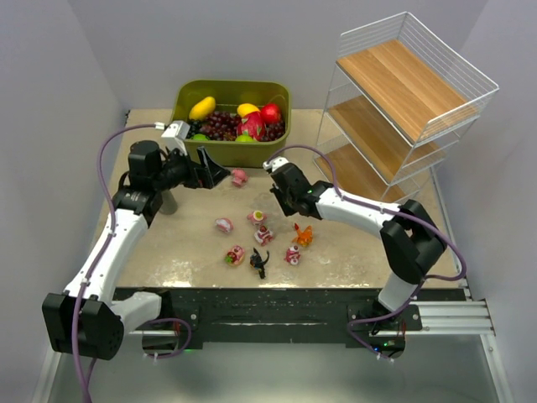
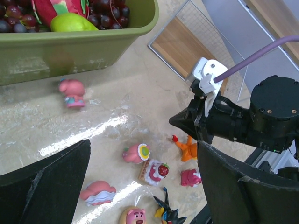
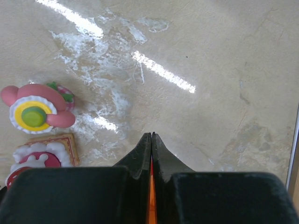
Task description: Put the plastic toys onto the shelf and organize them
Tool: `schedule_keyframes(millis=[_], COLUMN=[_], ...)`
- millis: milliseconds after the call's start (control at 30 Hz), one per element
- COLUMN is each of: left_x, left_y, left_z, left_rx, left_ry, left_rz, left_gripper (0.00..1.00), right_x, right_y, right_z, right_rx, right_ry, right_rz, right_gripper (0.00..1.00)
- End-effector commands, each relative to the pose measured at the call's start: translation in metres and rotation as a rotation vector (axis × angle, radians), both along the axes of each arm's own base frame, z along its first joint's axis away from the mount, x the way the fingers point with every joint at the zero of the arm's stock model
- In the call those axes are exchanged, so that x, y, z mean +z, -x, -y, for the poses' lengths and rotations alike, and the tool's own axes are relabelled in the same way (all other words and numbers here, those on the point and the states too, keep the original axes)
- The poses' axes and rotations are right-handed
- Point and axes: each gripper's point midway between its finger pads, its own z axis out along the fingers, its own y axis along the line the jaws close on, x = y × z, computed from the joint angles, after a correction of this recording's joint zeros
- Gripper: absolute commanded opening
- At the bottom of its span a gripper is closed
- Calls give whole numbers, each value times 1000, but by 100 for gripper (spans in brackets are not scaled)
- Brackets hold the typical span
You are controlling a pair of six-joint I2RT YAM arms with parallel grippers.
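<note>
The plastic toys (image 1: 263, 236) lie scattered on the table (image 1: 361, 245), the black spiky one (image 1: 258, 263) nearest. Just beyond, the right gripper (image 3: 151, 140) has its jaws pressed together. The left gripper (image 1: 211, 174) gapes wide by the green bin (image 1: 231, 149). The shelf (image 1: 403, 92) stands far right.

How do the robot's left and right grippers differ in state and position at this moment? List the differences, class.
The left gripper has its jaws wide open; the right gripper has them pressed shut. The left gripper sits close to the olive-green bin; the right gripper is farther from it, beside a pink toy with a yellow disc. Both are black and two-fingered.
</note>
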Motion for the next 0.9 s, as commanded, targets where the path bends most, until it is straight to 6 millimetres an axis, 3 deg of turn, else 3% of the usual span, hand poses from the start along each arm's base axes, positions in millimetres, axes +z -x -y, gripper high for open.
schedule_keyframes(millis=[0, 33, 133, 233, 367, 433, 467, 567, 667, 767, 867], left_x=[19, 19, 19, 20, 15, 10, 7, -14, -27, -9, 27], left_y=[-7, -8, -10, -10, -5, 1, 9, 17, 9, 0, 2], left_z=[3, 3, 2, 2, 11, 23, 40, 60, 50, 32, 13], left_rx=[-5, -3, 9, 11, -17, -61, -111, -127, -20, 116, 215], left_ry=[11, 11, 11, 17, 23, 23, 15, -15, -18, -13, 25], left_rz=[83, 84, 76, 75, 54, 50, 50, 8, -41, 22, 157], left_gripper=[100, 100, 100, 100, 100, 100, 100, 100, 99, 99, 99], right_x=[23, 30, 40, 47, 51, 52, 53, 58, 59, 48, 38], right_y=[-7, -10, -12, -7, 2, 1, 2, 6, 11, 12, 12], right_z=[-24, -29, -47, -63, -78, -75, -75, -79, -93, -99, -102], right_rx=[25, 27, 65, 128, 181, 139, 127, 153, 259, 318, 345], right_ry=[-89, -114, -171, -241, -303, -309, -319, -345, -362, -332, -304], right_rz=[27, 38, 27, 8, -30, -41, -48, -51, -68, -96, -90], right_gripper=[10, 23, 46, 63, 69, 69, 70, 70, 73, 77, 80])
